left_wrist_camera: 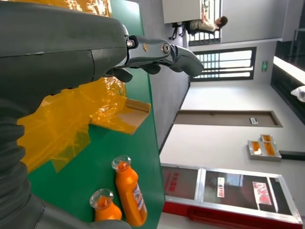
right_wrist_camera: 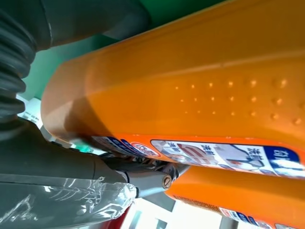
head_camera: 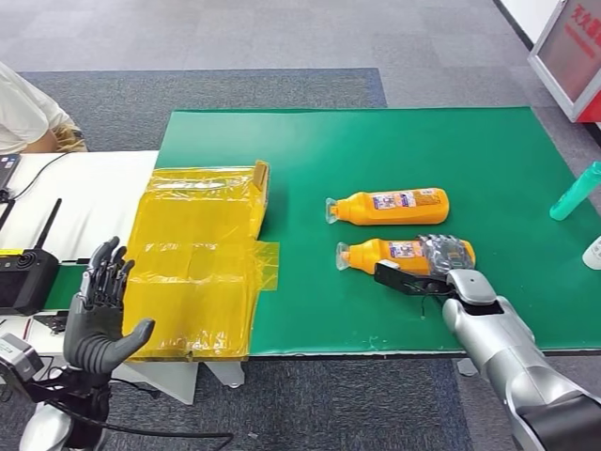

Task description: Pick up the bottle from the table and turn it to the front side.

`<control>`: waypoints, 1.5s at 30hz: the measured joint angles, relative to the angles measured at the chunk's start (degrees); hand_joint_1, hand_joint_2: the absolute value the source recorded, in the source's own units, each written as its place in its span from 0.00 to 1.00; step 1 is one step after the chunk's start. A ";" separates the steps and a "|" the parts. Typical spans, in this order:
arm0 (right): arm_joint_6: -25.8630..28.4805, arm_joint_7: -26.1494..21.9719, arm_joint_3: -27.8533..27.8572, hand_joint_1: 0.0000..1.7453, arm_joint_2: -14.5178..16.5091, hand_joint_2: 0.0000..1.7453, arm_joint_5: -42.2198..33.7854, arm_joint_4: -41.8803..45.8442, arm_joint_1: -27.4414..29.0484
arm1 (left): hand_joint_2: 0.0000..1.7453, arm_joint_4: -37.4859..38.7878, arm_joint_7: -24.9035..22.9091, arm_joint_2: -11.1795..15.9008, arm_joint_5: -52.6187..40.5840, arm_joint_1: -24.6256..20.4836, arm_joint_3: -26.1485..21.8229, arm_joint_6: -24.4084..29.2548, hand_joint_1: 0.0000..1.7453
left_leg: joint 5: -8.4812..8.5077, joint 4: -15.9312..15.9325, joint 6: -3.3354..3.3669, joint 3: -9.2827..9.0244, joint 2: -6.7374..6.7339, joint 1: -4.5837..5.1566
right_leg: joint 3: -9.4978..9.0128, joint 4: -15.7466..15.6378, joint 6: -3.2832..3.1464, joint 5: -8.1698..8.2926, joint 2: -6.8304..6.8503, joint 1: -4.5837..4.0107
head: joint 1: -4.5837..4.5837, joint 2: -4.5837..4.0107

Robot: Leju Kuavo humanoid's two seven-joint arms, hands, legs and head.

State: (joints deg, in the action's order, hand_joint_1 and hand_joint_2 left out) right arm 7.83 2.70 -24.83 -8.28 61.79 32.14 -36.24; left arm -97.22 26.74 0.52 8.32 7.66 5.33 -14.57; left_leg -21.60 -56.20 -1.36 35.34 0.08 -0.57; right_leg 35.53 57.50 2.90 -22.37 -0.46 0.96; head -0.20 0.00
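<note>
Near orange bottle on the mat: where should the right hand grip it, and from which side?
Grip the near bottle round its wide body, label end, coming from the robot's side, above. It lies flat, cap pointing left, neck too thin. The right hand is already there; the far bottle leaves room behind.

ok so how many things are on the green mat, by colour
orange plastic bottles: 2, far one, near one under the right hand
yellow taped cardboard box: 1
teal bottle at the mat's right edge: 1
white object at the mat's right edge: 1
total: 5
</note>
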 joint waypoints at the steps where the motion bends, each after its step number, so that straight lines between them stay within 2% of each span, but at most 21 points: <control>1: 0.21 -0.45 -0.11 1.00 0.00 1.00 -0.10 0.09 0.00 | 1.00 -0.12 0.06 -0.01 -0.03 0.05 -0.04 0.00 0.00 | 0.00 0.00 0.00 0.00 0.00 0.00 | 0.01 0.00 0.00 0.00 0.00 0.00 | -0.01 0.00; 13: 0.06 -9.17 1.01 1.00 0.00 1.00 -10.01 4.40 1.97 | 1.00 -0.42 0.42 -0.03 -0.06 0.09 -0.32 -0.07 0.00 | -0.06 0.00 -0.05 0.06 0.00 0.00 | 0.11 0.00 -0.03 -0.05 -0.01 -0.01 | 0.00 0.00; 15: -2.11 -13.99 2.44 1.00 0.09 1.00 -17.35 6.15 3.03 | 1.00 -0.40 0.85 0.01 0.25 0.03 -0.31 -0.07 0.00 | -0.06 0.00 -0.04 0.07 0.00 0.00 | 0.11 0.00 -0.03 -0.06 0.00 -0.01 | 0.01 0.00; 18: -9.94 -23.34 6.06 1.00 0.56 1.00 -34.71 11.35 6.28 | 1.00 -0.09 1.95 0.38 1.44 -0.58 -0.28 0.01 0.00 | -0.08 0.00 -0.03 0.11 0.00 0.00 | 0.12 0.00 -0.03 -0.07 0.00 -0.01 | 0.01 0.00; 20: -13.74 -27.16 8.15 1.00 1.34 1.00 -44.79 16.29 9.45 | 1.00 0.54 2.44 0.85 2.29 -1.44 -0.22 0.17 0.00 | -0.07 0.00 -0.04 0.19 0.00 0.00 | 0.20 0.02 -0.03 -0.07 0.00 -0.01 | 0.00 0.00; 24: -17.04 -28.74 10.55 1.00 4.11 1.00 -61.30 26.56 14.24 | 1.00 2.53 2.60 1.68 3.40 -3.76 0.48 0.24 0.00 | -0.03 0.01 -0.09 0.31 0.00 -0.02 | 0.36 0.04 -0.06 -0.08 0.01 -0.04 | -0.01 0.00; 26: -17.77 -28.84 10.88 1.00 5.32 1.00 -66.25 30.29 15.42 | 1.00 3.95 2.60 1.95 3.76 -5.57 1.21 0.40 0.00 | -0.02 0.01 -0.11 0.32 0.00 -0.03 | 0.37 0.04 -0.07 -0.08 0.01 -0.05 | 0.00 0.00; 31: -15.06 -30.14 10.30 1.00 7.30 1.00 -66.69 36.02 16.56 | 1.00 8.60 2.60 1.96 6.25 -11.48 2.73 1.55 0.00 | -0.02 0.00 -0.10 0.33 0.00 -0.02 | 0.37 0.04 -0.07 -0.06 0.01 -0.02 | 0.00 0.00; 37: -12.56 -30.94 7.99 1.00 9.09 1.00 -66.09 39.61 16.62 | 1.00 14.53 2.84 0.55 8.84 -18.68 4.33 3.10 0.00 | 0.02 0.00 -0.11 0.33 0.00 -0.02 | 0.37 0.05 -0.06 -0.03 0.01 -0.02 | -0.01 0.00; 41: -11.73 -31.00 6.80 1.00 9.95 1.00 -67.75 40.05 16.43 | 1.00 18.15 -0.23 -0.13 13.59 -22.52 6.67 -1.88 0.00 | 0.03 0.00 -0.10 0.36 0.00 -0.02 | 0.41 0.05 -0.05 -0.03 0.01 -0.02 | -0.01 0.00; 45: -7.64 -30.38 5.29 1.00 12.02 1.00 -69.39 38.51 15.27 | 1.00 23.87 -4.64 -1.67 15.61 -28.79 11.65 -5.99 0.00 | 0.07 0.00 -0.09 0.38 0.01 -0.02 | 0.41 0.05 -0.05 0.01 0.01 -0.02 | -0.01 0.00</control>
State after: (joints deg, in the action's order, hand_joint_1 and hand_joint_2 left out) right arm 0.19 -27.68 -19.53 3.73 -7.60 70.65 -20.97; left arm -73.35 22.10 -1.15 23.93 -21.13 16.98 -20.56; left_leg -21.54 -56.20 -1.46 35.73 0.09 -0.58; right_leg 35.93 57.55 2.84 -22.36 -0.45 0.94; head -0.21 0.00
